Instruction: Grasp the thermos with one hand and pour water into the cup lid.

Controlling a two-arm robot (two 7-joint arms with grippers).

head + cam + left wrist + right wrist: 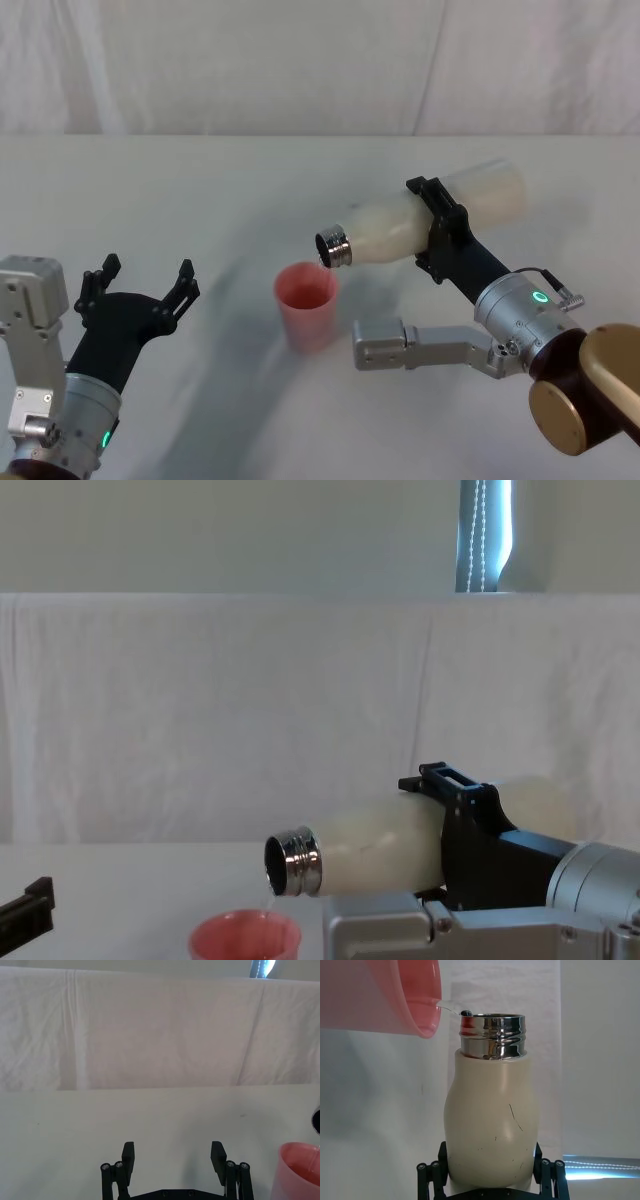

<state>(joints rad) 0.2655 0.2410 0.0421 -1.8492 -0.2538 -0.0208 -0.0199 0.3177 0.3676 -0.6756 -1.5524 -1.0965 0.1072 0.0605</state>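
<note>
Bare table [200,190] left of cup lid [306,302]; tipped thermos [420,222] and right gripper [440,230] block its right

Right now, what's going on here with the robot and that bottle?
The right gripper holds the thermos around its body, tipped almost level, with the steel neck over the pink cup lid on the table. A thin stream of water is running from the mouth into the cup lid, so the pour is under way. The left gripper rests low at the robot's left, fingers open and holding nothing, apart from the cup lid.
</note>
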